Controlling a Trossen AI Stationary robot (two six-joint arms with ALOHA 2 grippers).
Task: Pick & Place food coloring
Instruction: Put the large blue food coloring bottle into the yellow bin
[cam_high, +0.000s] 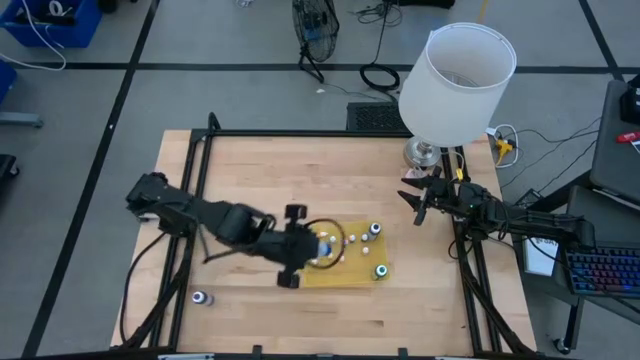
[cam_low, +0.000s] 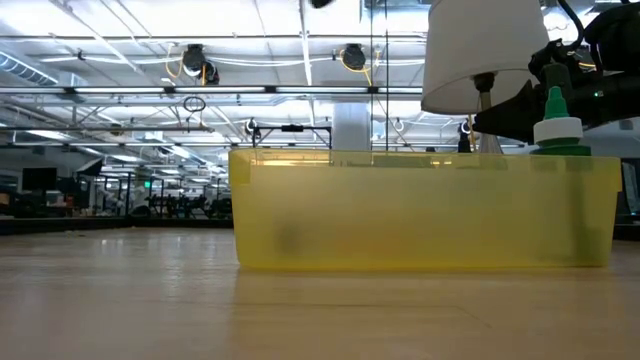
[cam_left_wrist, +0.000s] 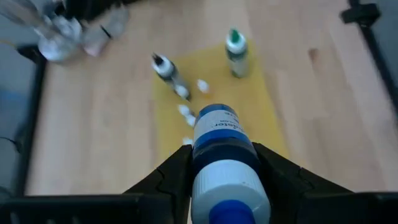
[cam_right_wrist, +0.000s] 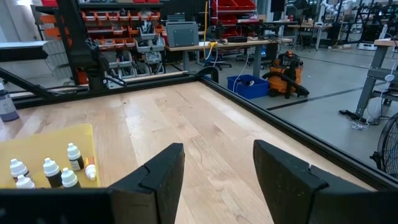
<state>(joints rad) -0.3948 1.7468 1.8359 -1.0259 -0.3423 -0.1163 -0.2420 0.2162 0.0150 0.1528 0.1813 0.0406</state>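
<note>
Your left gripper (cam_left_wrist: 224, 171) is pinching a blue-capped food coloring bottle (cam_left_wrist: 222, 146) over the yellow tray (cam_high: 352, 274), so you're mid-place: lower into a free gap among the bottles standing there, then release. Farther off, the right gripper (cam_right_wrist: 217, 174) waits spread and empty near the lamp (cam_high: 455, 85).

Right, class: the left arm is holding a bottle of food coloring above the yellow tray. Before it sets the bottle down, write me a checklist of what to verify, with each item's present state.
1. Left pincer gripping the blue-capped bottle: ok, fingers on both sides.
2. Bottle over the yellow tray: ok in the high view.
3. Bare tray surface below the bottle: cannot tell; small dropper bottles stand close by.
4. Green-capped bottle clear of the path: ok, at the tray's far end.
5. Right pincer out of the way: ok, open, by the lamp.
6. All bottles collected: not ok, one bottle stands on the table off the tray.
</note>
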